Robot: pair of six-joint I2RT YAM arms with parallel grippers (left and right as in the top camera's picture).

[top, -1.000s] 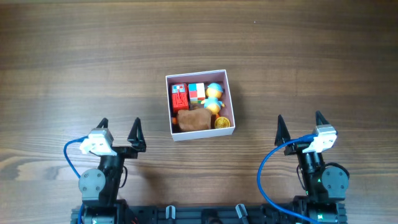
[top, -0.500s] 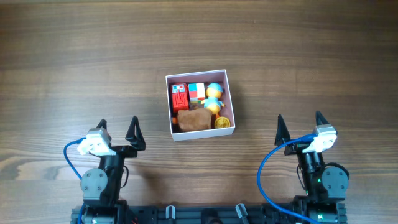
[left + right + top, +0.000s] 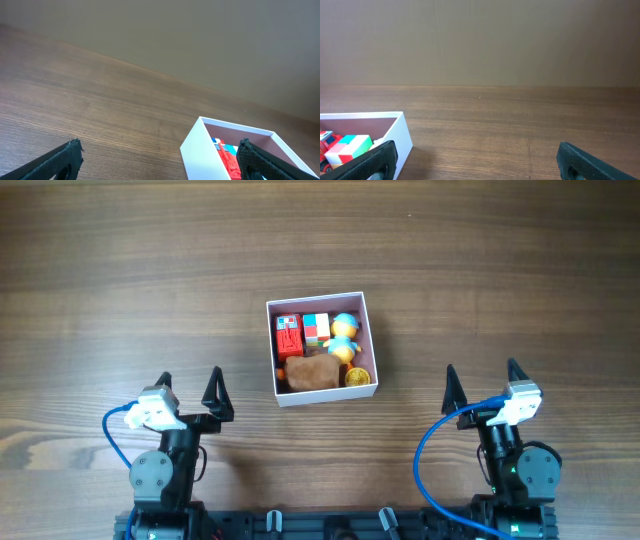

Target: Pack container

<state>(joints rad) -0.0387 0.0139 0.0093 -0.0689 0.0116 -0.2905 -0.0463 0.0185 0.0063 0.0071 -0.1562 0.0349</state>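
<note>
The container (image 3: 371, 343), a square shallow white box with a pink inside, sits at the table's middle. It holds a red toy (image 3: 289, 337), a coloured cube (image 3: 316, 328), a small duck figure (image 3: 344, 332), a brown lump (image 3: 312, 372) and a gold coin (image 3: 358, 376). My left gripper (image 3: 190, 386) is open and empty, near the front left, apart from the box. My right gripper (image 3: 482, 376) is open and empty at the front right. The box also shows in the left wrist view (image 3: 197, 147) and the right wrist view (image 3: 400, 135).
The wooden table (image 3: 130, 270) surrounds the box on all sides. A plain wall (image 3: 480, 40) stands behind the table's far edge. Blue cables (image 3: 430, 450) loop beside each arm base.
The left gripper shifted slightly between one second ago and half a second ago; since then nothing has moved.
</note>
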